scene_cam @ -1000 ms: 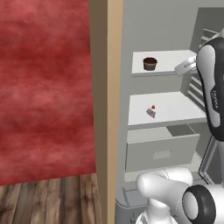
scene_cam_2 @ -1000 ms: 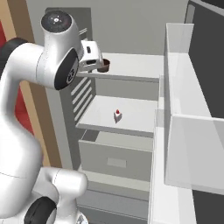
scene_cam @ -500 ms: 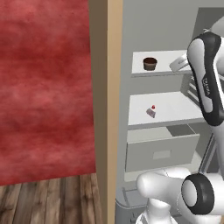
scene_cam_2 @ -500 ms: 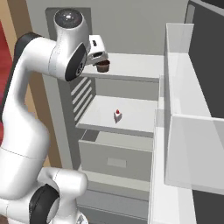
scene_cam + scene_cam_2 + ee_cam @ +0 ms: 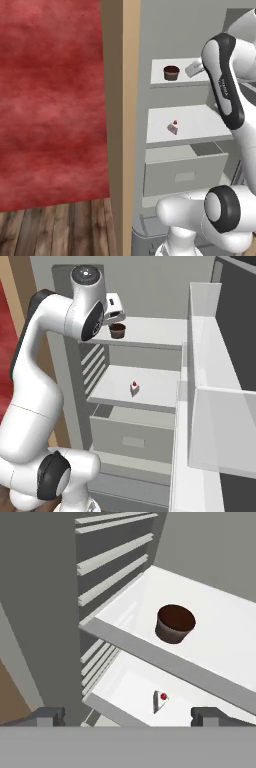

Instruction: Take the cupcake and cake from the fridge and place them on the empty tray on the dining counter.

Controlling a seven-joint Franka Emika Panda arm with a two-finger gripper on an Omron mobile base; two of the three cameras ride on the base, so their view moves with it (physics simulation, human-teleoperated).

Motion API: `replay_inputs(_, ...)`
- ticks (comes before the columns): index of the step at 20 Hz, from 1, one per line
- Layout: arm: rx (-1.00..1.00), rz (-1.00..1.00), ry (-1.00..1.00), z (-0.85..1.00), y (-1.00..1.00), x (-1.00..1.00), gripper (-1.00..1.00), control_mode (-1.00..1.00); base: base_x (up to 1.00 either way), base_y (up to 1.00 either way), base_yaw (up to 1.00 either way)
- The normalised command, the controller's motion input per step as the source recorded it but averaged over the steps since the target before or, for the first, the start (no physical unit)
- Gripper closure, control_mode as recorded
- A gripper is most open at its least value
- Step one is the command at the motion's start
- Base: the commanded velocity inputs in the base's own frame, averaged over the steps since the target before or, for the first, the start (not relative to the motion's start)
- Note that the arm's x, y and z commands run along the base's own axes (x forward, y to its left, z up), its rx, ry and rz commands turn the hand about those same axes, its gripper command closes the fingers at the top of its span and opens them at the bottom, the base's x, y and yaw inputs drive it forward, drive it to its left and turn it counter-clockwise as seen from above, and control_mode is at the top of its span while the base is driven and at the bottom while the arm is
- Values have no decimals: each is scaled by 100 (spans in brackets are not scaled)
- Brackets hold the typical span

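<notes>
Two-finger gripper [image 5: 128, 716] spread fully wide, holding and touching nothing. Hovered before the open grey fridge [image 5: 150, 286], near the small dark-brown cupcake [image 5: 174, 623] on the upper white shelf [image 5: 220, 622]. Pale wedge-shaped cake slice with red dot [image 5: 160, 701] on the shelf below.

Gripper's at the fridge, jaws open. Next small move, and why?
Probably ease the gripper forward and down onto the cupcake. Its jaws stand wide and hold nothing, and the cupcake sits upright on the fridge's upper shelf just ahead, untouched. The cake lies on the shelf below, farther off.
</notes>
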Motion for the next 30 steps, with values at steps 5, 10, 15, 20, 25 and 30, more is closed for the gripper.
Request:
replay_inputs(5,4,0,3,-8,4,21,-100,-100,0,0,0)
replay_inputs(10,0,-3,5,-6,11,11,-100,-100,0,0,0)
replay_inputs(15,0,-6,0,-4,1,13,-100,-100,0,0,0)
replay_inputs(20,0,-4,0,-18,0,13,-100,-100,0,0,0)
replay_inputs(25,0,-2,0,-10,0,17,-100,-100,0,0,0)
replay_inputs(30,3,-3,-1,-14,0,30,-100,-100,0,0,0)
